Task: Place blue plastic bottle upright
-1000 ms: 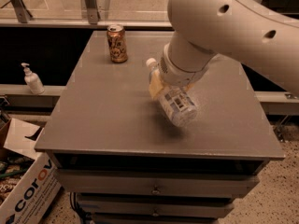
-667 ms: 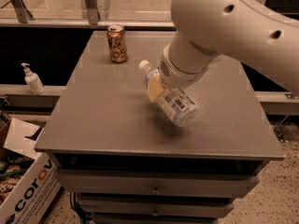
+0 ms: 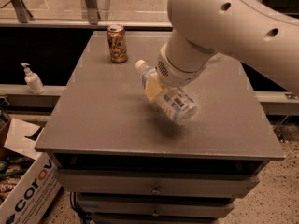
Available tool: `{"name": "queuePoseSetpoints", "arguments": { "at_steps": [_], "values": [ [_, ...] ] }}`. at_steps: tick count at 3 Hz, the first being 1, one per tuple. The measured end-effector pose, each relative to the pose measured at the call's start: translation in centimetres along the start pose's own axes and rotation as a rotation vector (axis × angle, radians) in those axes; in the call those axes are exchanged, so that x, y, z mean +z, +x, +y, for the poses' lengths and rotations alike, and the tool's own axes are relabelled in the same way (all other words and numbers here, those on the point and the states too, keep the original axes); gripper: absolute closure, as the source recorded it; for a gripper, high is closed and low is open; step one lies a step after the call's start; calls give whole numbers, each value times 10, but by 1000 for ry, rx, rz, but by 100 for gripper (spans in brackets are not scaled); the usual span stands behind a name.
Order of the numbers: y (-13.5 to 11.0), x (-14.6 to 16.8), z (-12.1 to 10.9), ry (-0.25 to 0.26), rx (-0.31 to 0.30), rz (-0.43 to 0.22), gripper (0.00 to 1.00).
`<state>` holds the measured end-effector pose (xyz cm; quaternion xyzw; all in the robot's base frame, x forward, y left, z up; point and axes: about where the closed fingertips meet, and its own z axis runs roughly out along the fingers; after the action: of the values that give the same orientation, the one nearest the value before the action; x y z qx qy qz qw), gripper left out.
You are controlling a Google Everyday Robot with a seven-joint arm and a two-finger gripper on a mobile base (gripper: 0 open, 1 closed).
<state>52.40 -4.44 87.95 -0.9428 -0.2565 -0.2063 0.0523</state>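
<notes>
The blue plastic bottle (image 3: 176,104) is clear, with a white cap at its upper left end and a pale blue-and-white label. It hangs tilted over the middle of the grey table (image 3: 103,111), cap toward the far left, base toward the near right, with its shadow under it. My gripper (image 3: 155,84) comes down from the large white arm (image 3: 219,27) and is shut on the bottle's upper part. A yellowish finger pad (image 3: 152,87) lies against the bottle. The far finger is hidden behind the bottle and the wrist.
A brown drink can (image 3: 117,43) stands upright at the table's far left. A white pump dispenser (image 3: 32,80) stands on a ledge to the left. A cardboard box (image 3: 25,190) sits on the floor at lower left. Drawers (image 3: 154,185) sit under the table.
The bottle has turned with my gripper: its capped end has swung slightly to the left. The can has not moved.
</notes>
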Motion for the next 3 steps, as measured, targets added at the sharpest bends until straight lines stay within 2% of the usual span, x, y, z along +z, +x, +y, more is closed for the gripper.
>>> {"name": "queuePoseSetpoints", "arguments": {
  "at_steps": [1,2,3],
  "values": [
    [5,-6,0,11,-28,31,100],
    [7,-13,1,81,-49,128,100],
    [21,-21,9,231,-26,342,100]
  ]
}}
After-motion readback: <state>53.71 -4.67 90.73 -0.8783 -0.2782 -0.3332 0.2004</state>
